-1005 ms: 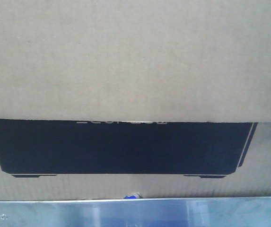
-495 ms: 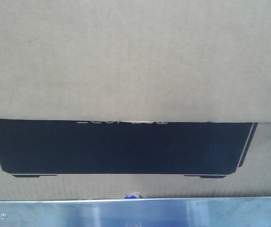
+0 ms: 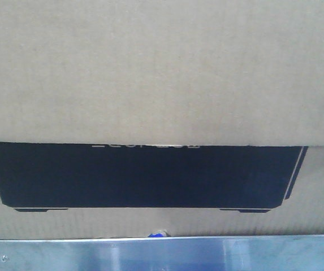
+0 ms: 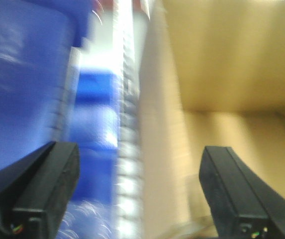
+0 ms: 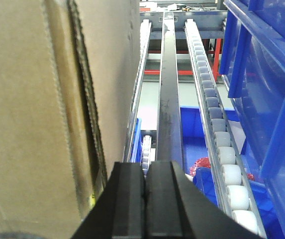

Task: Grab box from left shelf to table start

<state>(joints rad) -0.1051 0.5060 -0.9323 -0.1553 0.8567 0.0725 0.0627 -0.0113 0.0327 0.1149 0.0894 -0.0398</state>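
At the box's left end, the left tool stands spread, cardboard to its right. The box lies broadside on the shelf. The right tool, pressed together, has it just left; both look equally near.

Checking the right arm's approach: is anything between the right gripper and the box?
Nothing visible. In the right wrist view the box stands just beside the shut right gripper, with only open space between them. The roller track and blue bins lie on its other side.
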